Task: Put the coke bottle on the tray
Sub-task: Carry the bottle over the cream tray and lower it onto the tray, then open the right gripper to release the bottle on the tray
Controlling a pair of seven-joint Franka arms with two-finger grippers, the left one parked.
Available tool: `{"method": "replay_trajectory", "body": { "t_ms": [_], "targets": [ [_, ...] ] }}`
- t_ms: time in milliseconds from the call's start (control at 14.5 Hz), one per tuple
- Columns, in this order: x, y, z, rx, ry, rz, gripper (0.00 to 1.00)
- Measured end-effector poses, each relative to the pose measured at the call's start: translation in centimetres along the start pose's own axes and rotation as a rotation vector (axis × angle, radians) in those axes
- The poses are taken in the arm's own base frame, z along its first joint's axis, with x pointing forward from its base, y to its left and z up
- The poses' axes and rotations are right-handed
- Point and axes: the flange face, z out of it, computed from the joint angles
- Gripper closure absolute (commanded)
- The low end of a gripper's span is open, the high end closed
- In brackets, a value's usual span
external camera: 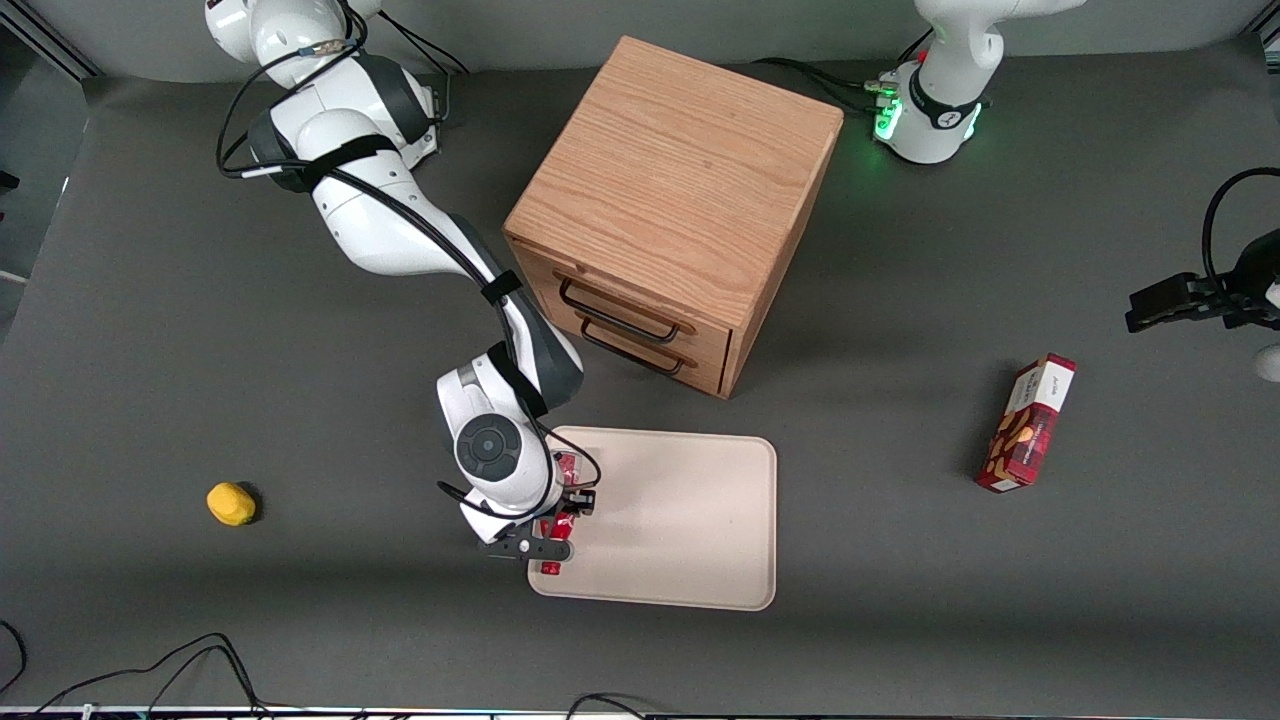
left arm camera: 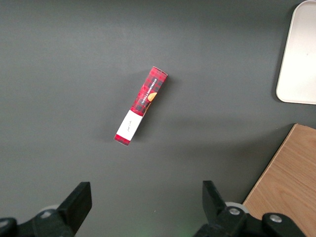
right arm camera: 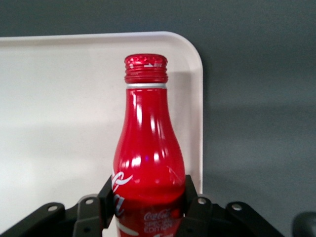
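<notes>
My right gripper [external camera: 556, 527] is shut on the coke bottle [external camera: 551, 565], a slim red bottle with white script. It holds the bottle lying flat over the edge of the pale beige tray [external camera: 680, 520] at the working arm's end. In the right wrist view the fingers [right arm camera: 191, 197] clamp the bottle's body [right arm camera: 148, 153], and the red cap sits over the tray [right arm camera: 59, 98] near a rounded corner. The gripper [right arm camera: 148, 200] hides the bottle's base. I cannot tell whether the bottle touches the tray. The tray's corner also shows in the left wrist view [left arm camera: 298, 59].
A wooden two-drawer cabinet [external camera: 680, 200] stands farther from the front camera than the tray. A red snack box [external camera: 1028, 424] lies toward the parked arm's end and also shows in the left wrist view [left arm camera: 141, 106]. A small yellow object [external camera: 231, 503] lies toward the working arm's end.
</notes>
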Motion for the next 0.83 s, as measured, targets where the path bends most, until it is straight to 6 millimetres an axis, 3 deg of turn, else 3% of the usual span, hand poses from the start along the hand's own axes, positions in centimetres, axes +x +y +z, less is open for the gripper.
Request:
{"method": "replay_trajectory", "body": {
  "t_ms": [69,138,207,276,414,483,828],
  "targets": [
    [0.06,0.18,0.16,-0.009,0.003,-0.007,1.0],
    [0.08,0.32,0.33,-0.017,0.004,-0.014,0.9],
    [0.05,0.4,0.54,-0.021,0.003,-0.018,0.67],
    [0.01,0.44,0.75,-0.024,0.001,-0.02,0.53],
    [0.0,0.45,0.84,-0.025,0.0,-0.021,0.12],
    [-0.01,0.45,0.85,-0.025,0.0,-0.022,0.0],
    [0.19,0.44,0.09,-0.025,0.003,-0.022,0.0]
  ]
}}
